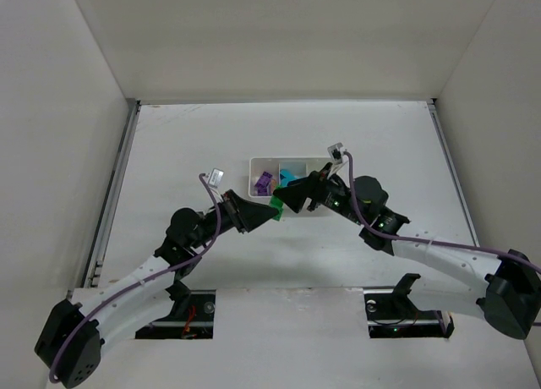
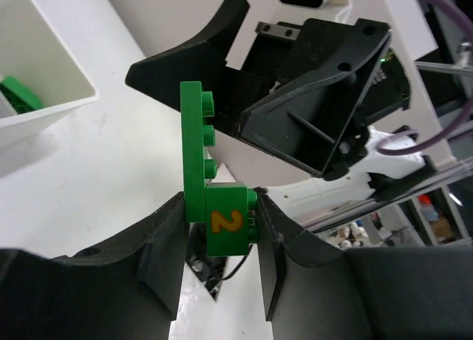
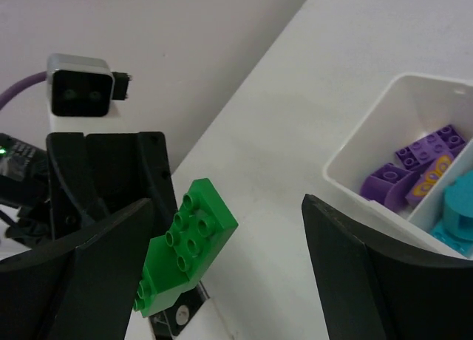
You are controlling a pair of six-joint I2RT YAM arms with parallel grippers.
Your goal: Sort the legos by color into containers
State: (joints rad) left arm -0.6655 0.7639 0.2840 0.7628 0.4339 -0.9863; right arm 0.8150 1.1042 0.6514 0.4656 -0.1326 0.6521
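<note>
**A green lego stack is gripped by the left gripper above the table, just beside the white tray.**

The stack is made of two pieces, a flat plate and a block marked with a yellow 2, and the block is pinched tight between the fingers. It is closely faced by the right gripper, which is spread wide with nothing in it, over the tray's near edge. Three compartments are counted in the tray. At least two purple bricks are seen in one, a cyan brick in the next, and one green brick in another.
</note>
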